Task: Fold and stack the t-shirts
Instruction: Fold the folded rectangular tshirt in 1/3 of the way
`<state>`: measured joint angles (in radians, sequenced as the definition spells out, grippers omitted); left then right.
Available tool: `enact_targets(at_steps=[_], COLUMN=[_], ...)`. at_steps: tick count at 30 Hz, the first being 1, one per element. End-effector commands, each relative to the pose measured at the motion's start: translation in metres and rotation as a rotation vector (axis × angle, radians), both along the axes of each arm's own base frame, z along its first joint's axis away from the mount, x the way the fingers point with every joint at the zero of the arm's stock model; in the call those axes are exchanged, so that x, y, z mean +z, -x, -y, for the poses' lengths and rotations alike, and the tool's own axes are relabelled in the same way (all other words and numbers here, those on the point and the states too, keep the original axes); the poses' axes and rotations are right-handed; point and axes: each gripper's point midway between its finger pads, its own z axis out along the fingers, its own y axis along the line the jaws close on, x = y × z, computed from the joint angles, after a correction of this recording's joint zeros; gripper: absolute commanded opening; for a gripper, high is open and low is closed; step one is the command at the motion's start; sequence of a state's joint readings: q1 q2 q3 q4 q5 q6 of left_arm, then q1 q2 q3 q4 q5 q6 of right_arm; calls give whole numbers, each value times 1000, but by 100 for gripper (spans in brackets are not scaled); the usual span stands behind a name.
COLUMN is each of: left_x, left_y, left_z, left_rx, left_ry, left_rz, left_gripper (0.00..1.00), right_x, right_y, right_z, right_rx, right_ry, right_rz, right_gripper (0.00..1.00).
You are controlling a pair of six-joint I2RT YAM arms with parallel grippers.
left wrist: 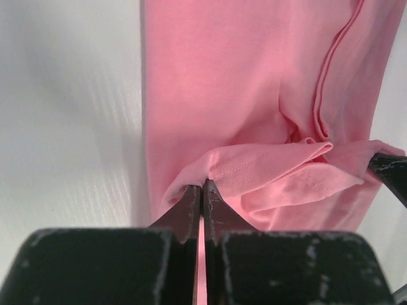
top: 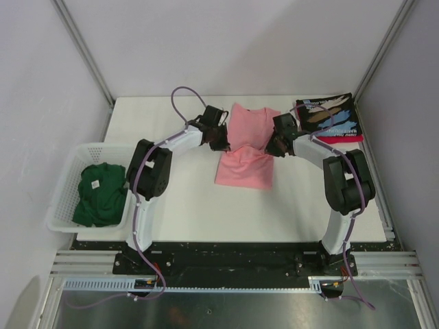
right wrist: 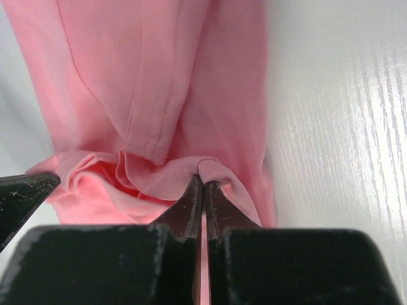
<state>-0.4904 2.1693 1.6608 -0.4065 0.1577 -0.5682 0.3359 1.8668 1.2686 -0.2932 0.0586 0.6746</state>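
A light pink t-shirt [top: 245,147] lies mid-table, its near part doubled back over itself. My left gripper [top: 221,144] is shut on the shirt's left edge, pinching a fold of pink cloth [left wrist: 254,165] between its fingertips [left wrist: 205,184]. My right gripper [top: 274,147] is shut on the right edge, with pink cloth [right wrist: 159,114] bunched at its tips [right wrist: 203,179]. A dark green t-shirt [top: 101,195] lies crumpled in the white basket [top: 65,185] at the left. A folded black printed t-shirt [top: 328,116] rests on a red one [top: 341,139] at the back right.
The white tabletop [top: 192,205] is bordered by grey walls and metal posts. The basket stands at the table's left edge, beside the left arm [top: 147,178]. The right arm's elbow [top: 350,181] sits near the right edge, close to the folded stack.
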Motion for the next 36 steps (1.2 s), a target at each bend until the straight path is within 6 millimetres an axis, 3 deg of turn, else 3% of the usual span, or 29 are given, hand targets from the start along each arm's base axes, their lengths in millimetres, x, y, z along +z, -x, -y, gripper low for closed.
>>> enact_targets(at_steps=[1,4,6,8,10,12,14,16,20,22,28,36], left_x=[26,28,33,41,55,72,86,88,69,59,38,22], left_y=[-21,-24,-27,-30,-34,-36,-31,-21,3,13,20,8], left_z=[9,10,9,3,-6,-16,-23,-24,-18,-11,10,14], left_rx=[-46,-56,-60,-55,-45,-31,-25,-28,-57,-82,-141,-154], left_ry=[58,68,77,81,73,60,56,63,64,73,114,110], left_rz=[72,79,87,103,136,180,204,193,131,99,41,29], left_gripper=[0,4,11,25,46,59,62,55,17,5,0,0], right_x=[20,26,31,40,51,63,72,74,62,53,26,-5], right_y=[-22,-25,-26,-28,-27,-24,-18,-11,4,7,-3,-53], right_z=[-5,-2,2,8,14,17,12,-1,-32,-46,-67,-65], right_rx=[16,12,4,-6,-13,-12,7,48,135,174,233,215], right_ry=[-23,-24,-21,-2,25,41,45,51,63,61,48,107], right_rz=[73,82,90,104,118,136,145,145,120,110,73,21], right_gripper=[0,7,22,41,54,58,55,49,32,28,23,28])
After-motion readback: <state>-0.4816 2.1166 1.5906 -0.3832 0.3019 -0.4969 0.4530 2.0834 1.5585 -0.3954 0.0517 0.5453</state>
